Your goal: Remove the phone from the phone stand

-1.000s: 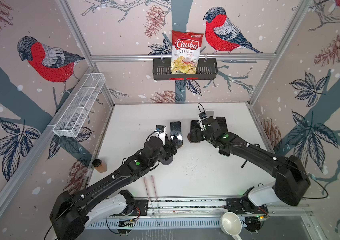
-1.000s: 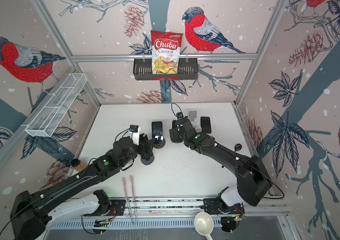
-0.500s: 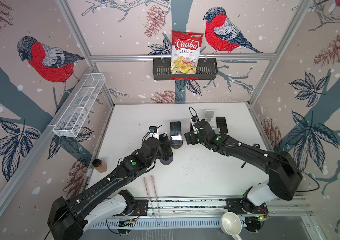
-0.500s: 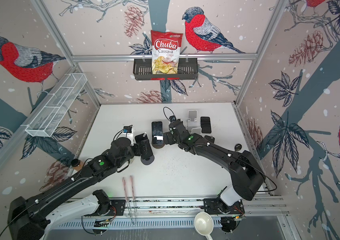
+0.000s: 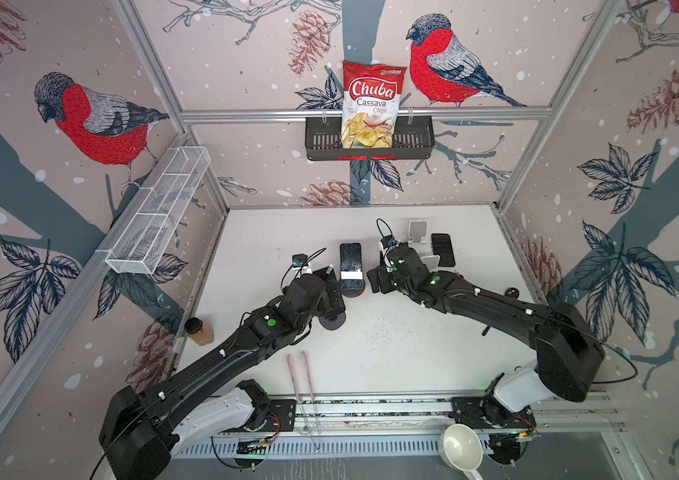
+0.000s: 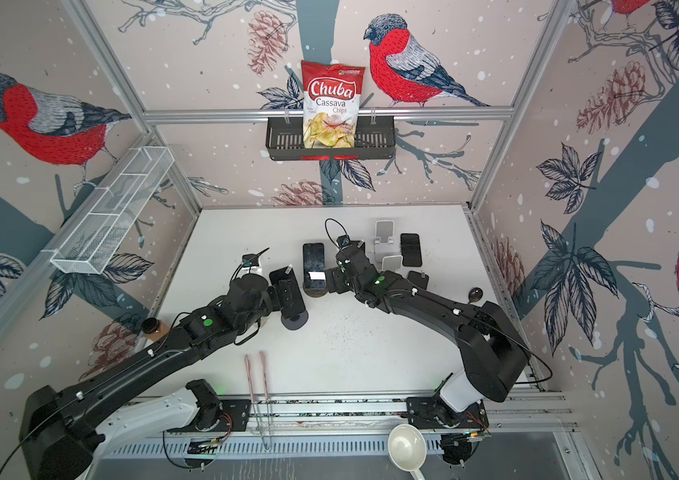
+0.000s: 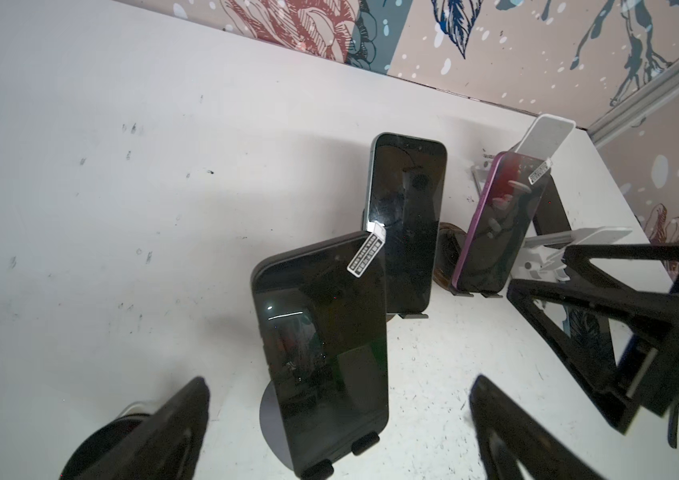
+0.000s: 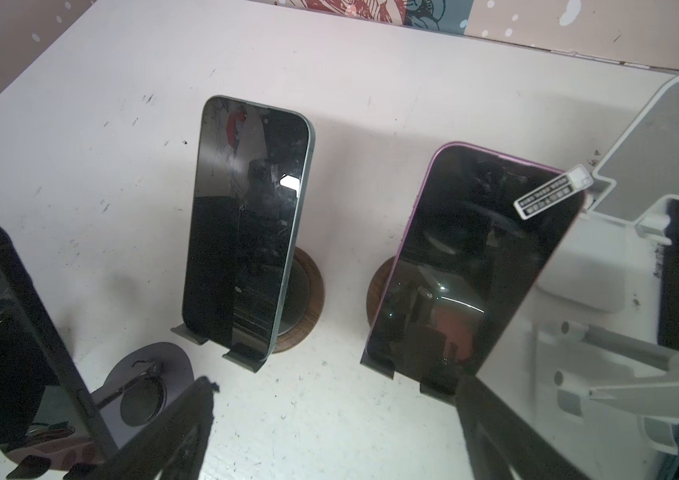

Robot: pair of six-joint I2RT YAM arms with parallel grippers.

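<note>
You had left pincer spread wide, framing dark phone in wrist view, no touch seen; read as line-up for side-edge grab. Phone leaned back on grey stand, bottom edge caught in lips, so exit looked upward. Your right pincer spread, empty, faced gap between middle phone and purple phone. Counter bare toward left wall but for a jar; middle phone crowded other side.

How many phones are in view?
5: black phone on the grey stand, green-edged phone on a wooden stand, purple phone beside it, two dark phones by the white stands. More may be hidden.
</note>
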